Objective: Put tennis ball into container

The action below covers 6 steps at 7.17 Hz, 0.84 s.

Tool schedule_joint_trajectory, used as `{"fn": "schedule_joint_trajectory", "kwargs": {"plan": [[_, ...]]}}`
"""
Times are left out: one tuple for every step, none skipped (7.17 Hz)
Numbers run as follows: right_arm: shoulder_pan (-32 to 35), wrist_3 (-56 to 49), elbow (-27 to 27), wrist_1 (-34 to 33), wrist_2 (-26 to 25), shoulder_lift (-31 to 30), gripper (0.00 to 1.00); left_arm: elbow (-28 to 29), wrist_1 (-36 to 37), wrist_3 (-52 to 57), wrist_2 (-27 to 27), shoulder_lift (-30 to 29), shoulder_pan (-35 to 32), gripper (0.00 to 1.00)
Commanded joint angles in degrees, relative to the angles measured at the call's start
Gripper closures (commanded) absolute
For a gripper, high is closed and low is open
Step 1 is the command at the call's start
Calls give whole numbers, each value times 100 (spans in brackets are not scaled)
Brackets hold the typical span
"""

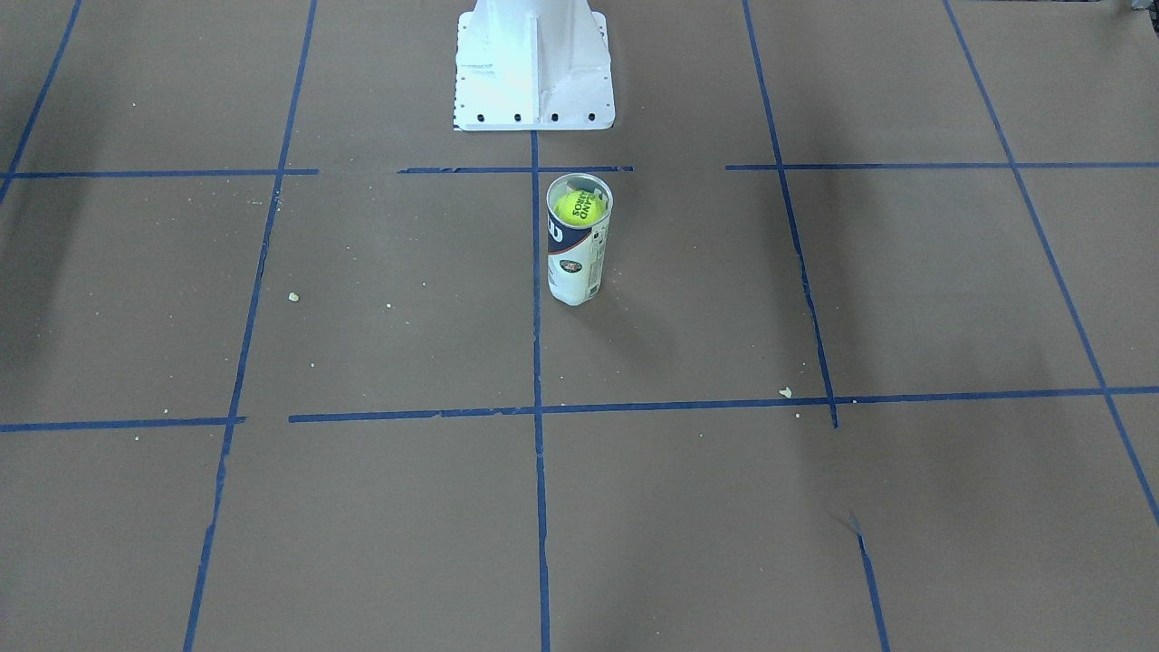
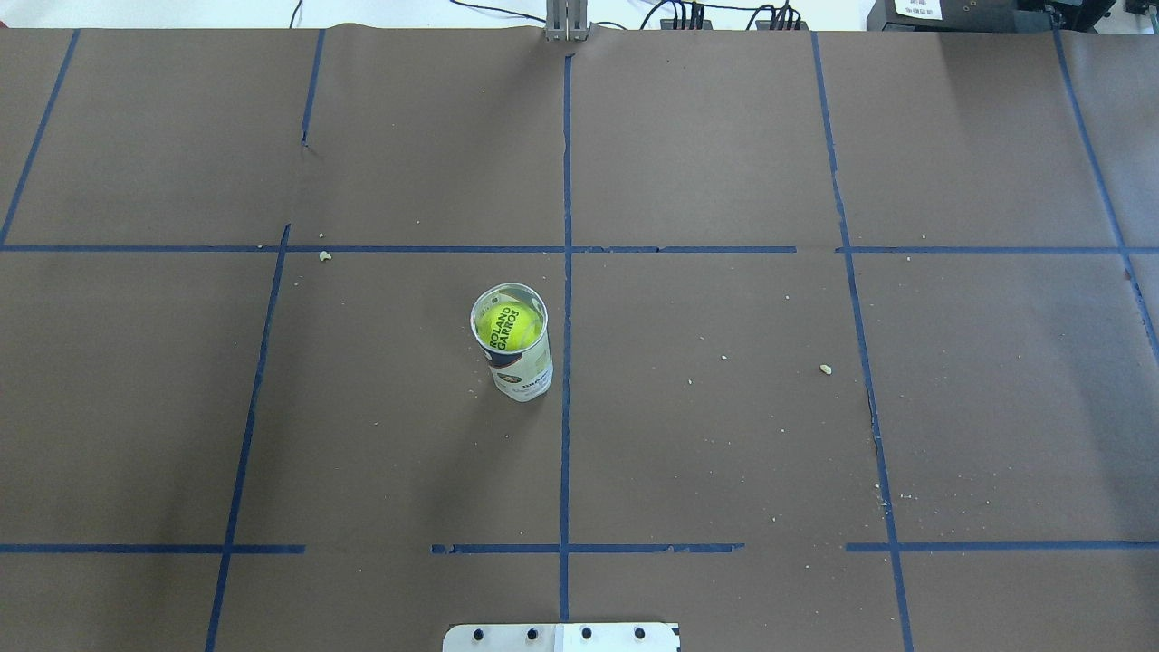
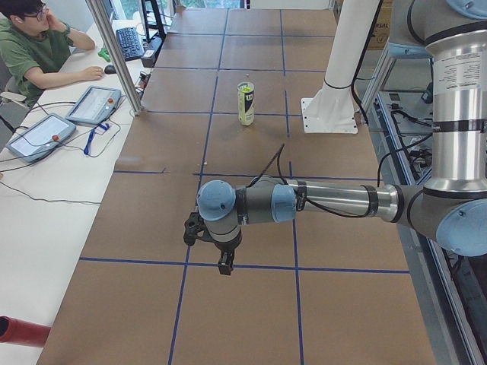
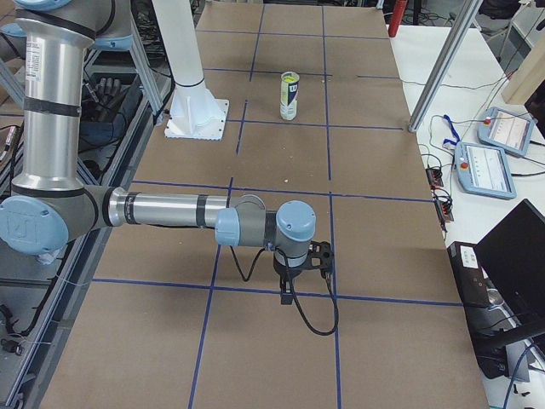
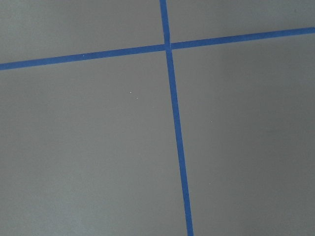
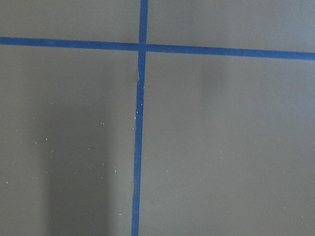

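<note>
Ball (image 2: 509,326) sits inside the tube (image 2: 523,373), just under the open rim, and you can read its black lettering from above. The tube stands upright on the table (image 2: 724,435), a little in front of the pedestal (image 1: 534,68) and just to the robot's left of the tape line (image 2: 565,453) that runs out from the pedestal's middle.

You will find the left gripper (image 3: 225,268) pointing down over the table, well apart from the pedestal, and the right gripper (image 4: 288,296) likewise on the pedestal's other side. Only the side cameras catch them, so you cannot tell whether either one's fingers are apart or together. Both wrist cameras show you only brown paper and crossing tape.
</note>
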Motion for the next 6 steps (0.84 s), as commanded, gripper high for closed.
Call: {"fn": "schedule_joint_trajectory", "kwargs": {"plan": [[0,0,0,0,0,0,0,-108,-86,-37,35,-103,-16,0],[0,0,0,0,0,0,0,-91,-77,-29,36,-103,-7,0],[0,0,0,0,0,0,0,-56,-77,-3,53,-103,-7,0],[0,0,0,0,0,0,0,-117,-51,6,45,-94,-7,0],[0,0,0,0,0,0,0,-109,-51,6,45,-94,-7,0],[0,0,0,0,0,0,0,-126,-51,6,45,-94,-7,0]]}}
